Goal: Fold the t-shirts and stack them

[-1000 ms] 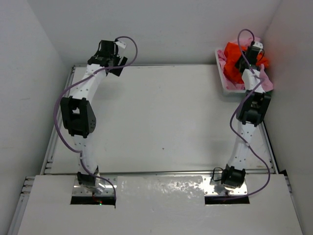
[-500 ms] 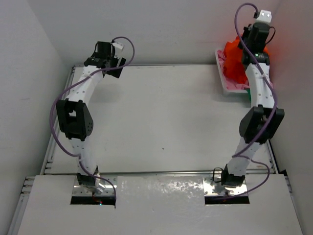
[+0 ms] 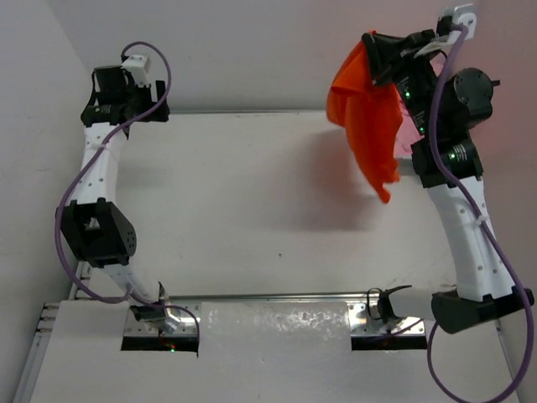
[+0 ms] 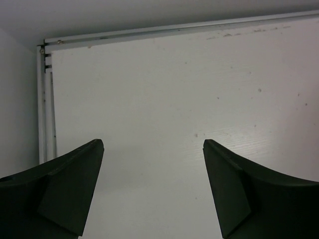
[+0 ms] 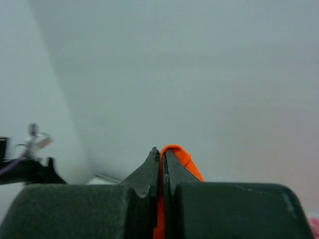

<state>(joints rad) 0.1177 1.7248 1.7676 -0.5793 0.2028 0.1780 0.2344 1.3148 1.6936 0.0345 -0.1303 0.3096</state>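
High over the far right side of the table (image 3: 252, 210), the right gripper (image 3: 370, 53) is clamped on the orange t-shirt (image 3: 369, 126), which dangles bunched in mid-air; best to lower it slowly onto mid-table so it spreads, with the open-jawed, empty left gripper (image 4: 152, 144) ready to catch a hem.

Left wrist view: left gripper (image 4: 153, 149) above the white table (image 4: 174, 89)
Two dark fingers (image 4: 65, 189) stand spread wide at the lower corners with bare tabletop between them; a metal rail (image 4: 164, 29) borders the table's far edge and turns down its left side
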